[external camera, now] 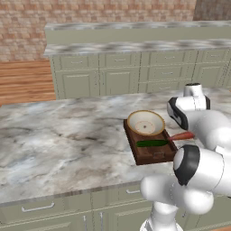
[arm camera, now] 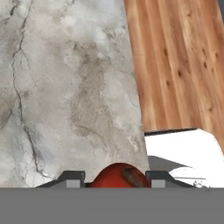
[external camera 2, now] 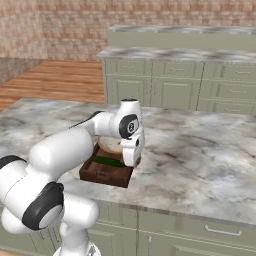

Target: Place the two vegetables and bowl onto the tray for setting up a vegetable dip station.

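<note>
The dark wooden tray (external camera: 146, 155) lies on the marble counter near its front edge. The tan bowl (external camera: 145, 122) sits on the tray's far half, and the dark green vegetable (external camera: 152, 143) lies across the tray in front of it. The orange-red vegetable (external camera: 182, 135) hangs just off the tray's right side, its other end hidden by my arm. In the hand view my gripper (arm camera: 116, 177) is shut on the orange-red vegetable (arm camera: 117, 175), whose end shows between the fingertips (arm camera: 73, 178). From the right base view, my hand hides part of the bowl (external camera 2: 110, 145) and the tray (external camera 2: 107, 174).
The marble counter (external camera: 58, 140) stretches wide to the left of the tray. A row of pale green cabinets (external camera: 122, 74) stands beyond a strip of wooden floor (external camera: 25, 81). In the hand view the counter's edge (arm camera: 135, 87) drops to the floor.
</note>
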